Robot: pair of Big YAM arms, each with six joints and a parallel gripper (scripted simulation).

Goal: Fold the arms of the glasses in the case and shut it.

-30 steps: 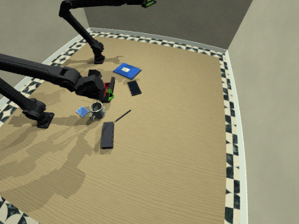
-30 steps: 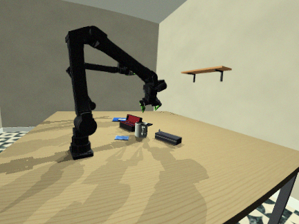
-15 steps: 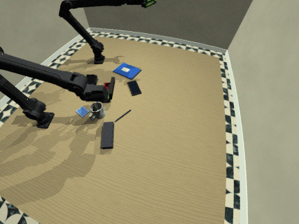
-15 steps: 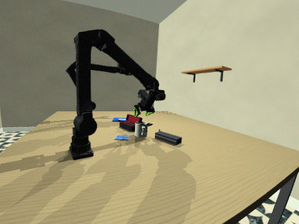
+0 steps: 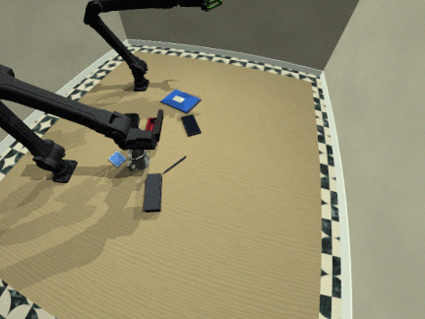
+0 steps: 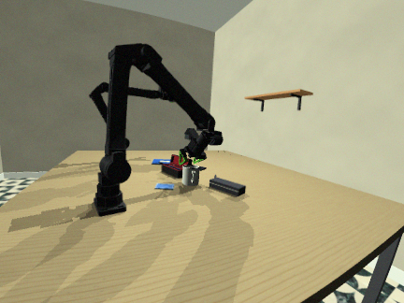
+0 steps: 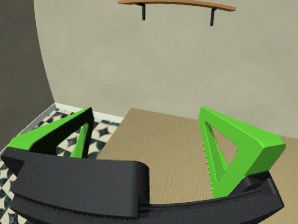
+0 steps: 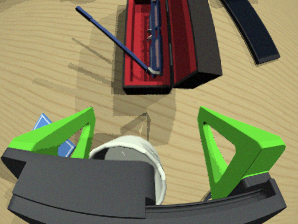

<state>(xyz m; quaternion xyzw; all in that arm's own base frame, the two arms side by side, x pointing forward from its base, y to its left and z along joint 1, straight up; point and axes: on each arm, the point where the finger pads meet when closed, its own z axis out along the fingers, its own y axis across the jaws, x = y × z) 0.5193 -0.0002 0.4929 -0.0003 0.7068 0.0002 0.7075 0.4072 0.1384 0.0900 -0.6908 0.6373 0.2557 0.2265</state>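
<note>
The open case (image 5: 151,125) (image 6: 172,170) (image 8: 131,80) lies on the table, red inside, its dark lid (image 8: 204,45) raised on the right in the right wrist view. The glasses (image 8: 156,47) lie in it lengthwise. One blue arm (image 8: 107,36) sticks out over the rim opposite the lid; whether the other is folded I cannot tell. My right gripper (image 8: 146,112) (image 6: 191,161) is open and empty, above the mug and near the case's end. My left gripper (image 7: 146,112) (image 5: 213,4) is open and empty, raised far from the case.
A grey-white mug (image 5: 141,160) (image 6: 190,177) (image 8: 161,181) stands below the right gripper. A small blue square (image 5: 117,159) (image 6: 165,186) lies beside it. A dark closed box (image 5: 152,193) (image 6: 227,185), a pen (image 5: 174,164), a phone (image 5: 191,125) (image 8: 252,32) and a blue book (image 5: 188,102) lie around.
</note>
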